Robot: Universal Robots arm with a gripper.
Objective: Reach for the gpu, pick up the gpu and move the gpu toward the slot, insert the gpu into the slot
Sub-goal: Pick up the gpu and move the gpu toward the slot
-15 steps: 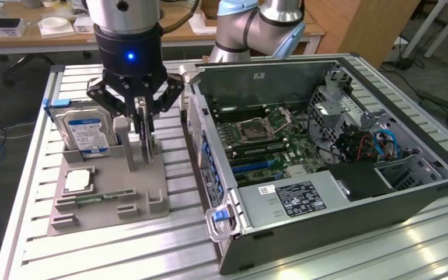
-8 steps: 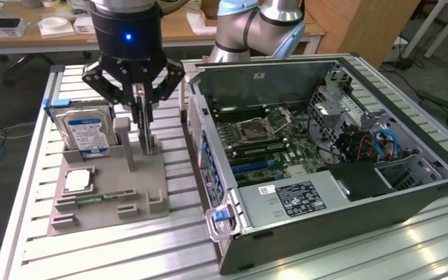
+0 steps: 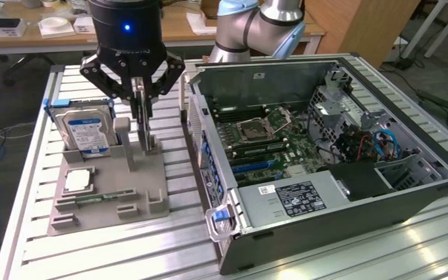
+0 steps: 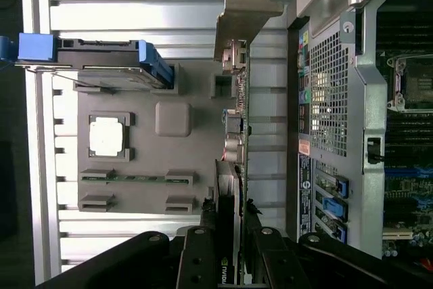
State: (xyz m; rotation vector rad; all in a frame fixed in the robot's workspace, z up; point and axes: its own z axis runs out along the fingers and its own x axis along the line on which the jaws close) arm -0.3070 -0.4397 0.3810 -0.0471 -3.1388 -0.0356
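Observation:
The gpu (image 3: 144, 125) is a thin black card standing on edge, and my gripper (image 3: 140, 112) is shut on its upper edge. Its lower end hangs close to the posts of the grey holder tray (image 3: 142, 186); I cannot tell whether it touches them. In the wrist view the gpu (image 4: 235, 167) runs edge-on away from my gripper (image 4: 230, 228), ending in its metal bracket (image 4: 247, 5). The slot (image 3: 249, 167) is a long blue strip on the green motherboard inside the open computer case (image 3: 325, 198), to the exterior view's right of the card.
A silver hard drive (image 3: 84, 131) with a blue label stands in the tray beside the card. A processor chip (image 3: 79, 181) and a slim memory stick (image 3: 91, 199) lie in the tray. The case's rear wall (image 4: 325, 99) rises between the card and the motherboard.

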